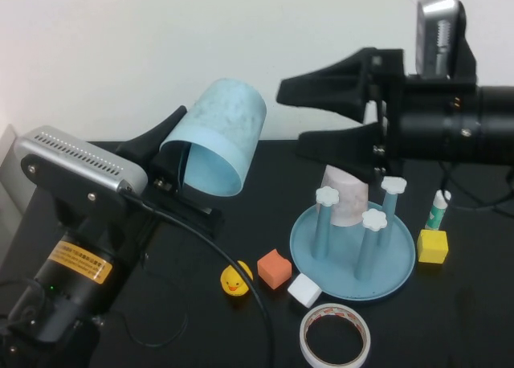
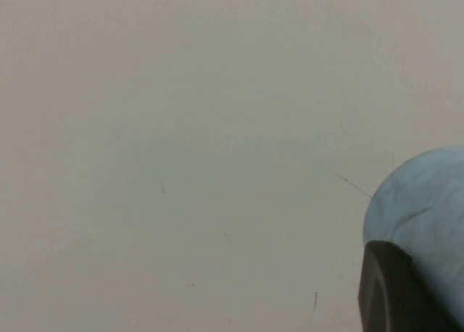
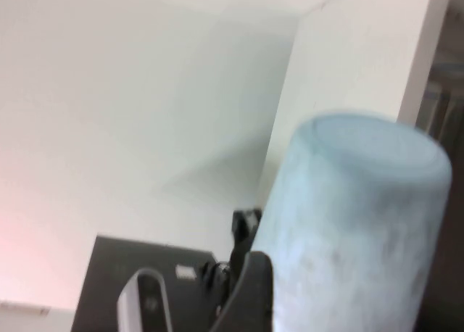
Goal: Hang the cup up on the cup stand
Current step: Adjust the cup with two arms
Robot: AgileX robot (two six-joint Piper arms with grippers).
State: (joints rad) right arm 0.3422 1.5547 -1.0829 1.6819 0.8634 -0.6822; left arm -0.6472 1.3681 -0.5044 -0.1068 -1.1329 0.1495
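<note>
The cup point(image 1: 215, 139) is hanging in the air, well left of the cup stand point(image 1: 353, 251), its long axis tilting and its mouth facing down toward the bench point(image 1: 193, 320). The left tool point(image 1: 173, 155) is gripping its rim, one finger inside. The right tool point(image 1: 309, 115) is hovering above the stand, wide open and holding nothing. A pale cup point(image 1: 345, 195) is already sitting among the pegs.

Left arm point(image 1: 72, 263): black, silver vented wrist camera, yellow warning label, black cable.
Right arm point(image 1: 458, 123): black, ribbed barrel, silver camera.
</note>
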